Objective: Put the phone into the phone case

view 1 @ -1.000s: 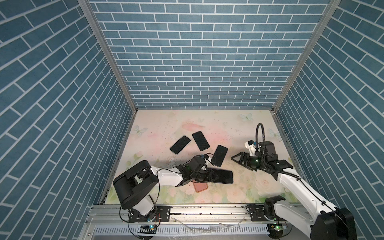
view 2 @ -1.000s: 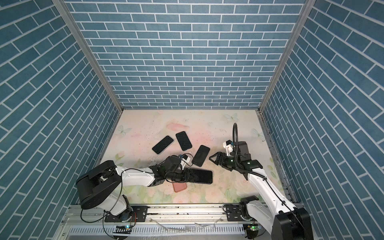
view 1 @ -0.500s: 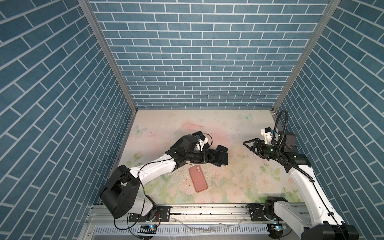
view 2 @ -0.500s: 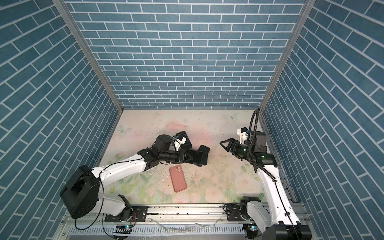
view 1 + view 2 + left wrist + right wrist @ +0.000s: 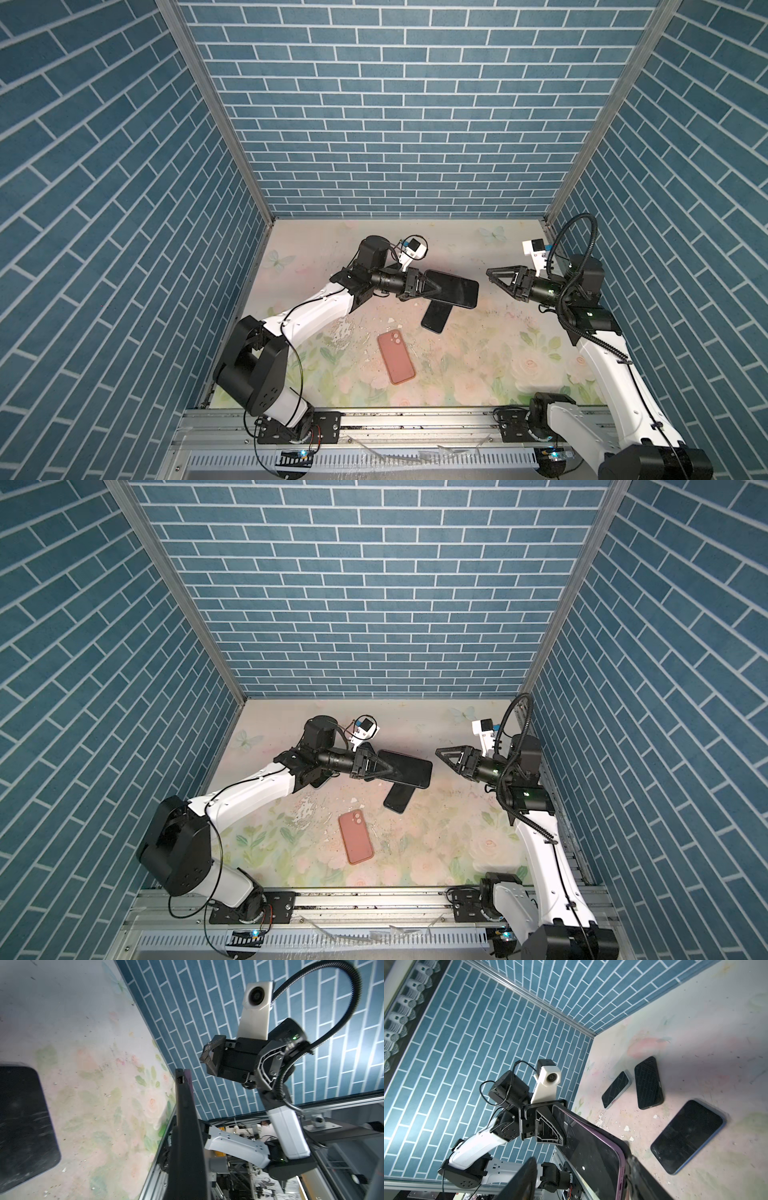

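Tbl phone (image 5: pixel 435 319) half behind held phone (image 5: pixel 455 287)

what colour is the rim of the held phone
Purple. The phone shows it best in the right wrist view.

Left arm (image 5: pixel 316 316), right arm (image 5: pixel 611 374): white shells, black joints. Left gripper (image 5: pixel 437 289), right gripper (image 5: pixel 492 274): black trussed fingers. Corrugated cable (image 5: pixel 357 987) near right gripper.

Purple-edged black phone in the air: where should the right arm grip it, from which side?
On the purple-edged black phone, likely the free short end, approached from the right gripper side: the left gripper has jaws shut on the opposite end, and the broad faces lie roughly level, so pinch those.
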Robot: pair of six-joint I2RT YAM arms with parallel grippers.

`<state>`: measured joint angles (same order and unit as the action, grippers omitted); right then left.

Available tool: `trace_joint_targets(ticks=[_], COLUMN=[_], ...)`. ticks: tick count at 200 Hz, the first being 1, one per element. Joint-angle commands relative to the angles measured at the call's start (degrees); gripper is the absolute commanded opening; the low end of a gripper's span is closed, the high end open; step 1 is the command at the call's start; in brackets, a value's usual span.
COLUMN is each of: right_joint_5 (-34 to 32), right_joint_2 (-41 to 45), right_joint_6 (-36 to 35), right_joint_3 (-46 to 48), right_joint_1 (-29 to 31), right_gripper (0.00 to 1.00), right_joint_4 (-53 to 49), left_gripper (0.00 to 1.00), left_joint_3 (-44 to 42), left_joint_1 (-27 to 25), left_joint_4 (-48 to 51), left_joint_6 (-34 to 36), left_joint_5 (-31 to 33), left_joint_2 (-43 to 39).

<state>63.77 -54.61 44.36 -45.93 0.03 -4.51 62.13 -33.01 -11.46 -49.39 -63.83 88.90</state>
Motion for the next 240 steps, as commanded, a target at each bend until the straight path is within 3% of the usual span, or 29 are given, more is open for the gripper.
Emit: trace_joint_targets(ticks=[1, 26, 57, 63, 125, 162, 215, 240], right_joint_5=[4.79, 7.02, 10.54, 11.0, 11.81, 11.96, 10.93, 10.94], right_joint_2=[-0.67, -2.1, -5.33, -5.68, -10.05, -12.61, -15.57, -16.56], right_joint_6=[5.1, 11.41, 20.33, 21.71, 33.04, 34.19, 34.57, 34.48], right_joint_3=[0.67, 1.92, 3.07, 3.37, 2.34, 0.35, -3.22, -4.16], right_joint_1=[-0.12, -0.12, -0.03, 0.04, 1.1, 2.59, 2.87, 3.15], right_gripper=[0.64, 0.62, 0.62, 0.62, 0.59, 0.42, 0.42, 0.35], right_joint_4=[9.72, 19.25, 30.78, 32.71, 46.32, 46.63, 45.31, 44.38], left_gripper=[0.0, 0.0, 0.0, 0.0, 0.0, 0.0, 0.0, 0.0], left_joint_3=[2.12, 1.53, 3.25, 4.28, 6.68, 6.78, 5.94, 5.9], left_joint_1=[1.58, 2.33, 3.2, 3.22, 3.22, 3.22, 3.22, 3.21], left_joint_4=[-16.17, -32.04, -64.45, -65.92, -64.7, -64.43, -63.86, -62.91], left_joint_6=[-8.68, -21.08, -47.0, -49.61, -49.14, -48.88, -48.13, -47.33], left_joint_5=[-7.71, -10.01, -10.1, -10.32, -10.95, -10.43, -11.27, -11.14], left_joint_2=[1.45, 3.79, 11.12, 12.59, 16.01, 17.42, 17.97, 17.97])
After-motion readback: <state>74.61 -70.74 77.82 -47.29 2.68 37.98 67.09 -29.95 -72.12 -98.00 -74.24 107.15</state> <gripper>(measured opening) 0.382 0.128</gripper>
